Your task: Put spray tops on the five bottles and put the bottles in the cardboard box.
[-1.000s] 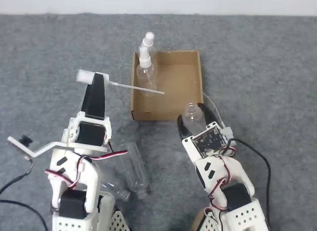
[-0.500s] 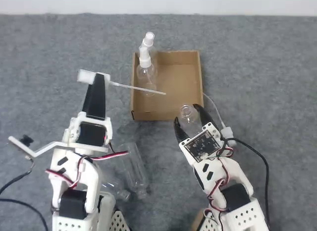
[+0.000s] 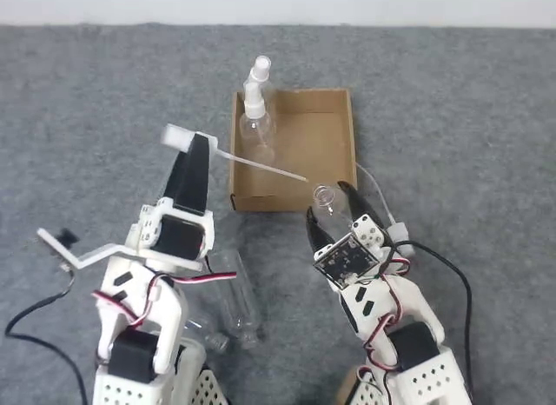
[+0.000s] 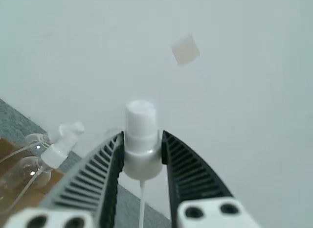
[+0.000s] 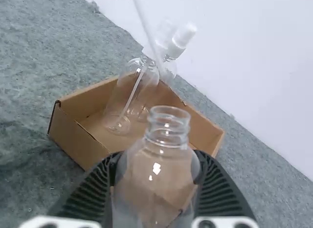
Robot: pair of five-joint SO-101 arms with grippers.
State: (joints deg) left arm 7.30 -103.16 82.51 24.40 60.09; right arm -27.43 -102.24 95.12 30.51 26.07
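- Spray top [image 3: 179, 137]: held at its collar, clamped between the ribbed fingers [image 4: 105, 169] of the left gripper [image 3: 195, 146], raised above the carpet to the left of the box. Its head points left, away from the box.
- Dip tube [image 3: 261, 164]: the spray top's long axis. It runs rightward and slightly nearer, over the box's near-left corner, and ends just beside the open bottle's mouth, not in it. How high the tip sits relative to the mouth cannot be judged from above.
- Open bottle [image 5: 157, 164]: upright with its uncapped neck up. The right gripper [image 3: 327, 202] is closed around its body, one dark finger on each side. It stands just outside the box's near wall, toward the near-right corner.
- Cardboard box [image 3: 350, 136]: open at the top, with its long axis running away from the arms. Two capped bottles [image 3: 257, 125] stand together in the far-left corner, nozzles up. The brown floor shows across the right and near parts.
- Lying bottles: one clear bottle [image 3: 237, 292] rests on its side between the two arms, long axis near to far. A second bottle [image 3: 207, 338] lies nearer, partly behind the left arm.
- Grey carpet [image 3: 460, 118]: stretches broadly to the left and right of the box and meets a pale wall at the far edge.
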